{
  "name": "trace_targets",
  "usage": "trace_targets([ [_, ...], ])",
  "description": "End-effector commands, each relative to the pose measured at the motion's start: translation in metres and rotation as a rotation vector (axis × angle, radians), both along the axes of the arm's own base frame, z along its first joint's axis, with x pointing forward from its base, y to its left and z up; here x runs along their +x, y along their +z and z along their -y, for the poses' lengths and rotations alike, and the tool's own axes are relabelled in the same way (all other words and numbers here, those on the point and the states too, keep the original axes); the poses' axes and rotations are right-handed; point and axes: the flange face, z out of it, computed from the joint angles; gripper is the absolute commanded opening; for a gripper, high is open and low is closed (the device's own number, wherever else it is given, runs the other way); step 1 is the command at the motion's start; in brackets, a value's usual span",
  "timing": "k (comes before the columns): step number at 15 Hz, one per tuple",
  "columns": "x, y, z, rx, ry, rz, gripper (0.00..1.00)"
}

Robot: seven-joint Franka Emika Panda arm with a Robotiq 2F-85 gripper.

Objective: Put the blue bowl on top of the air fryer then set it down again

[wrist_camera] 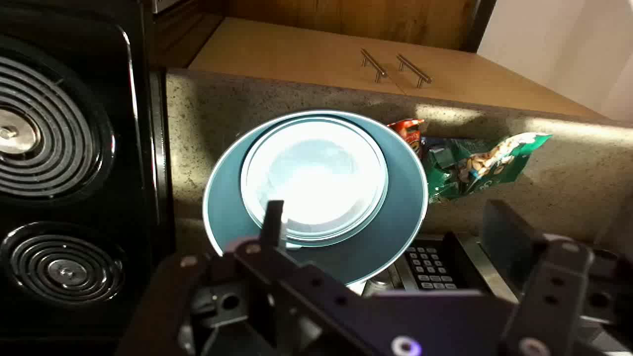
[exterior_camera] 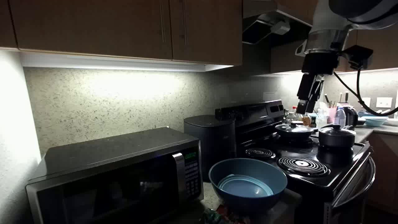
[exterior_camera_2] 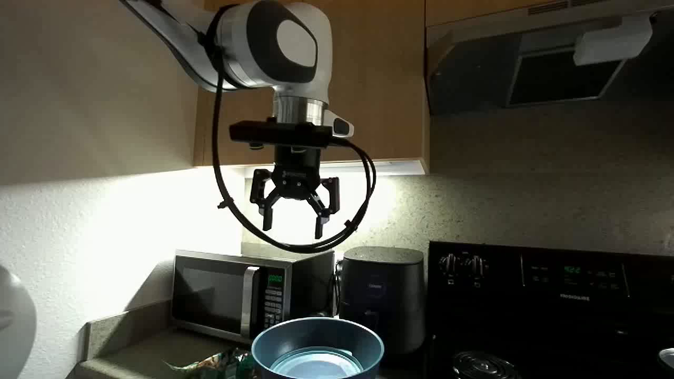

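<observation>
The blue bowl (exterior_camera: 245,166) stands upright on the counter in front of the air fryer (exterior_camera: 211,137). A lighter blue round piece lies inside it. The bowl (exterior_camera_2: 316,334) and the black air fryer (exterior_camera_2: 382,300) also show in an exterior view, where the fryer's flat top is bare. My gripper (exterior_camera_2: 293,226) is open and empty, pointing down, high above the counter and apart from the bowl. In an exterior view the gripper (exterior_camera: 306,107) hangs at the upper right. In the wrist view the bowl (wrist_camera: 403,212) lies below and beyond the open fingers (wrist_camera: 384,203); the fryer is not recognisable there.
The microwave (exterior_camera: 112,186) stands beside the air fryer. A stove (exterior_camera: 311,183) with a lidded pan (exterior_camera: 293,132) and a dark pot (exterior_camera: 336,138) is on the fryer's other side. Snack bags (wrist_camera: 487,165) lie beside the bowl. Cabinets (exterior_camera_2: 379,95) and a range hood (exterior_camera_2: 474,84) hang above.
</observation>
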Motion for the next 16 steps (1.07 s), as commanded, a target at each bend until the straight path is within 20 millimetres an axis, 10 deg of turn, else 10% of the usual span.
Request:
trace_targets([
  [1, 0.000, 0.001, 0.000, 0.000, 0.000, -0.001, 1.00],
  [8, 0.000, 0.001, 0.000, 0.000, 0.000, -0.001, 1.00],
  [16, 0.047, -0.051, 0.014, -0.061, -0.079, 0.036, 1.00],
])
